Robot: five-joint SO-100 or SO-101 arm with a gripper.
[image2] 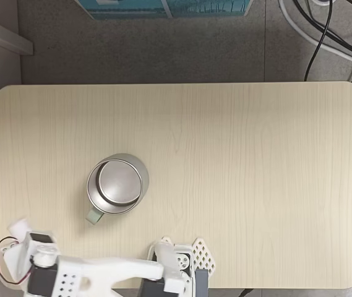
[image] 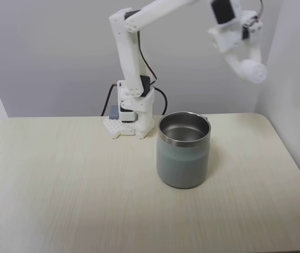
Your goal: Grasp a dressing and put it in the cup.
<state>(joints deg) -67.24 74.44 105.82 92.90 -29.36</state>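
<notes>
The dressing (image: 253,71) sits pinched in your gripper (image: 251,70); the cup (image: 183,150) stands below, aside—releasing now misses.

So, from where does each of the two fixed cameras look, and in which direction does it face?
A fixed view: sits raised above the table's front, faces the arm's base and back wall; shows the raised arm, the gripper holding the dressing above the cup.
A fixed view: sits overhead, looks straight down on the table; shows the base and arm along the bottom edge.
Both fixed views share the cup, table and base.
</notes>
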